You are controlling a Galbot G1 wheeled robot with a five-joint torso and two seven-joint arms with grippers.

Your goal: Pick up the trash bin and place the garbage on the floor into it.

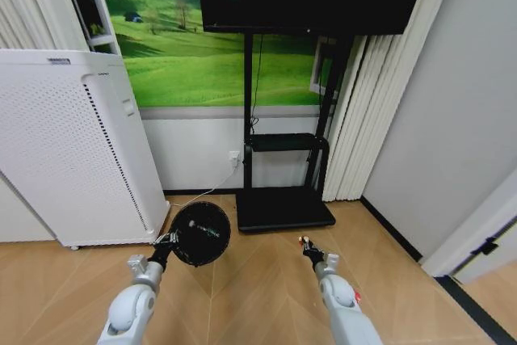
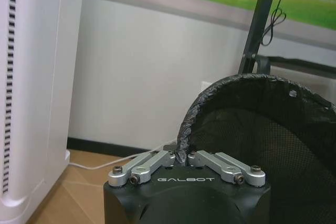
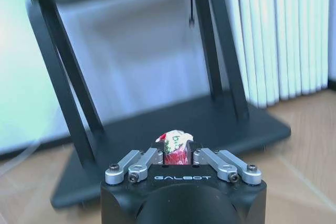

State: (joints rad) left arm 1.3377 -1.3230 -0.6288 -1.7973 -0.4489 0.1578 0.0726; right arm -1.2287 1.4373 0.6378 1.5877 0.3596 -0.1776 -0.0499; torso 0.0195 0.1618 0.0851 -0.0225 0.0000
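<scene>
Left pincer [image 2: 182, 157]: fingers drawn together on the rim of the trash bin [image 1: 200, 233], gripping the thin edge where the black liner folds over. The bin hangs off the floor [image 1: 266, 296], in front of the left arm, its mouth tipped toward the camera in the head view.

Right pincer [image 3: 176, 153]: clamped on one piece of the garbage [image 3: 175, 141], a small red-and-white crumpled item standing up between the fingertips. It is held low and forward, to the right of the bin and apart from it.

Surroundings: white perforated appliance [image 1: 73, 151] to the left of the bin; black stand [image 1: 283, 208] with a flat base against the wall behind; a white cable runs along the skirting.

Step in hand (judgement): carrying the held litter across to the bin's mouth.

How to do it well (judgement): bring the bin's opening upward or toward the right arm, so the piece falls inside and not past the lip. Move the right pincer over the dark interior before letting go; a release short of the rim drops it back on the floor. The rim grip is narrow, so swing the bin slowly to keep it from twisting.

Writing, pincers: "GALBOT" in white on both wrist housings.

Writing, litter: green marks on the white wrapper, not legible.

Writing, bin: a small pale mark inside, too small to read.
</scene>
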